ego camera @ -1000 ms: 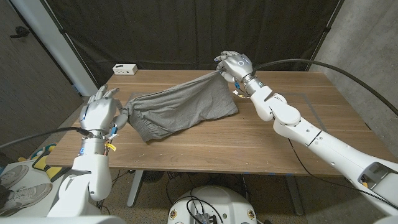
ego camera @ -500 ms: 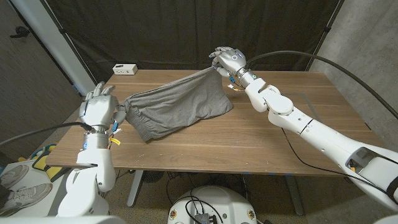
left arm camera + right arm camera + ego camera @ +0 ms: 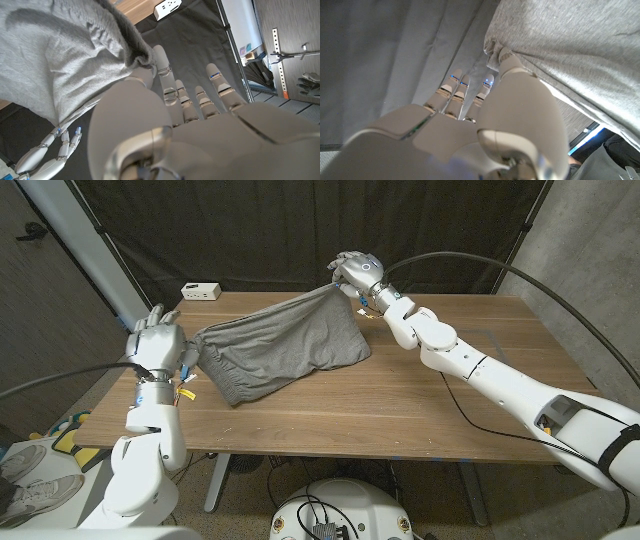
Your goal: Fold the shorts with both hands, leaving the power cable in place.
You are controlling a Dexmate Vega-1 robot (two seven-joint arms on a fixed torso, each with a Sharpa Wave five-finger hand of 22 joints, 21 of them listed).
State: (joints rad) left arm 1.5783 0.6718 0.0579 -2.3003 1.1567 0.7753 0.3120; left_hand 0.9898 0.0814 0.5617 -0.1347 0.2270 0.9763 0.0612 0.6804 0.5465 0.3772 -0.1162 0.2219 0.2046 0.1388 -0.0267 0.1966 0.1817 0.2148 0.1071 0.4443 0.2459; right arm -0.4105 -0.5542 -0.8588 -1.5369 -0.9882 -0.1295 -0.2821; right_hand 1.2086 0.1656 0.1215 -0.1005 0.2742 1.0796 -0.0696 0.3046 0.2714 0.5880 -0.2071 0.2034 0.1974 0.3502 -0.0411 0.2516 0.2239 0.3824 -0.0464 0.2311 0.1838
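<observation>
While the left hand pinches one corner of the grey shorts at the near-left edge of the surface, the right hand grips the opposite corner, raised above the far edge. Cloth hangs stretched between them (its lower part drapes onto the wood). A white box sits at the far-left corner; no writing is legible.

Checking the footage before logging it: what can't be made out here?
- Power cable: I cannot pick it out on the table in the head view.
- Table under the shorts: covered by cloth.
- Left hand fingers' hold: its own back blocks it, left wrist view.
- Right hand: likewise, right wrist view.
</observation>
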